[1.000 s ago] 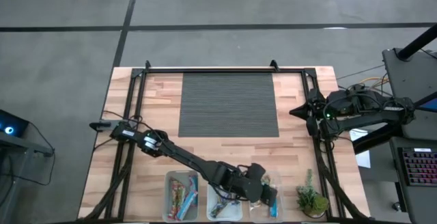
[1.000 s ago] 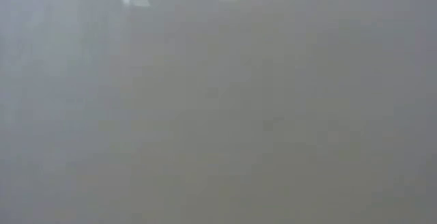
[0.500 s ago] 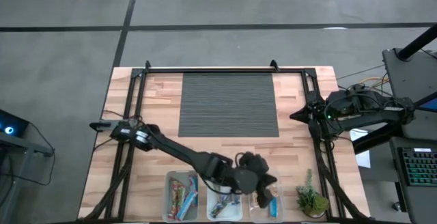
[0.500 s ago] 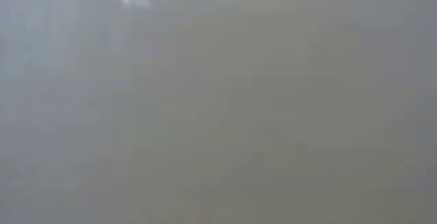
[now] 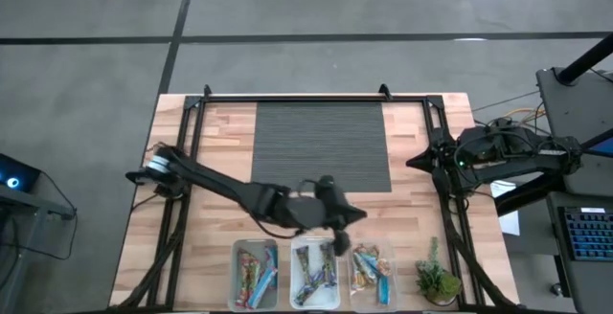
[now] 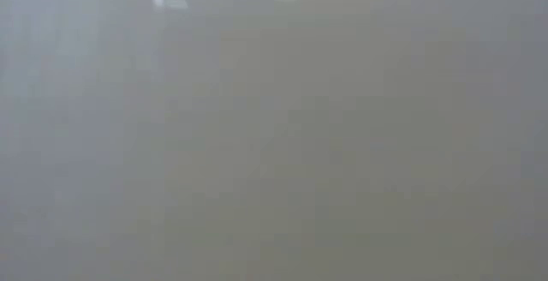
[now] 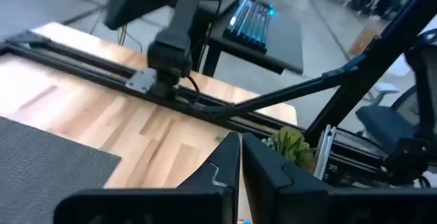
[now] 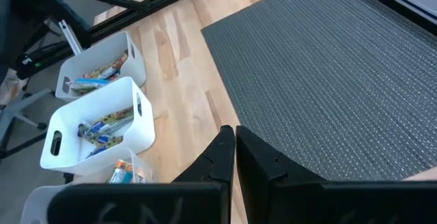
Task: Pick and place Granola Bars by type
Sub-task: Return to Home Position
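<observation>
resting on the counter [image 5: 222, 151]: a grey mat [image 5: 321, 146], binned granola bars [image 5: 314, 274]. wrist views alone show left end effector [image 7: 240, 142] and right end effector [image 8: 234, 134] pinched together, empty.

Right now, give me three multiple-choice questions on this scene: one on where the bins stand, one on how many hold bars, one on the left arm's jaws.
1. Where do the bins stand? A) on the dark mat B) in a row at the table edge, beside the small plant C) on the floor
2. How many bins hold Granola Bars? A) one B) two C) three
3. The left arm has its jaws: A) wide open B) shut on a bar C) shut and empty
Answers: 1 B, the high view shows them lined up by the plant. 2 C, wrappers show in all three. 3 C, the left wrist view shows them closed with nothing between. The right arm waits at the table's right edge.
</observation>
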You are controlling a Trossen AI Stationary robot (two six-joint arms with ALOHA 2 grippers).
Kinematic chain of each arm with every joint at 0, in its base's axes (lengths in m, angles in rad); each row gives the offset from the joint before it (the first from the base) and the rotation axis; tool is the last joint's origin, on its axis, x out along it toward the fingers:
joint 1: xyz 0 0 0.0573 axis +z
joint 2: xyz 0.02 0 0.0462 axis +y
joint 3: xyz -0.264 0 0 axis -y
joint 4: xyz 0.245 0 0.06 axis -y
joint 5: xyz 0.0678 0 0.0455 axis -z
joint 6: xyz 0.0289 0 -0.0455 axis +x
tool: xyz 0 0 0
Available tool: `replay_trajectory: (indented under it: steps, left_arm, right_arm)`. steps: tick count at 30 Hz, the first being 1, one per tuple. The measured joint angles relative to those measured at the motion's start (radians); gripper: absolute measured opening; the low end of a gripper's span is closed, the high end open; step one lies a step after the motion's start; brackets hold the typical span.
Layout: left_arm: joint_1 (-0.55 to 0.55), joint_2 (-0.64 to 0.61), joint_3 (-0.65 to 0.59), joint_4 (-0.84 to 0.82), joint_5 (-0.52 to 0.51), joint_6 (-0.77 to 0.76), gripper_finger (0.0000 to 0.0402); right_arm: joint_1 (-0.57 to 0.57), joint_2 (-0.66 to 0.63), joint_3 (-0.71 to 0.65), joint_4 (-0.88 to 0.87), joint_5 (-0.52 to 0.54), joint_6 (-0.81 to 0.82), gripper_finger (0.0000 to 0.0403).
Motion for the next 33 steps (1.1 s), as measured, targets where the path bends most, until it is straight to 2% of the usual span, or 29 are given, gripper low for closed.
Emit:
replay_trajectory:
  steps: [3,5,10,15,20,25,33]
  left_arm:
    - [0.003,-0.127,-0.211,0.170,0.006,0.032,0.0000]
    - [0.004,-0.221,-0.339,0.217,0.005,0.059,0.0000]
    - [0.013,-0.439,-0.605,0.256,-0.026,0.071,0.0000]
    - [0.017,-0.637,-0.785,0.265,-0.079,0.068,0.0000]
    - [0.017,-0.779,-0.895,0.263,-0.118,0.067,0.0000]
    - [0.017,-0.867,-0.973,0.258,-0.118,0.081,0.0000]
    - [0.034,-0.905,-1.026,0.314,-0.196,0.304,0.0000]
  right_arm:
    - [0.000,0.000,0.000,0.001,0.000,0.000,0.0009]
    - [0.000,0.000,0.000,0.002,0.000,0.000,0.0009]
    - [0.000,0.000,0.000,0.004,0.001,0.000,0.0009]
    - [0.000,0.000,0.000,0.007,0.012,-0.003,0.0009]
    - [0.000,0.001,0.000,0.012,0.012,-0.014,0.0009]
    - [0.000,0.001,0.000,0.090,0.011,-0.138,0.0008]
    - [0.000,-0.002,0.000,0.255,0.022,-0.367,0.0009]
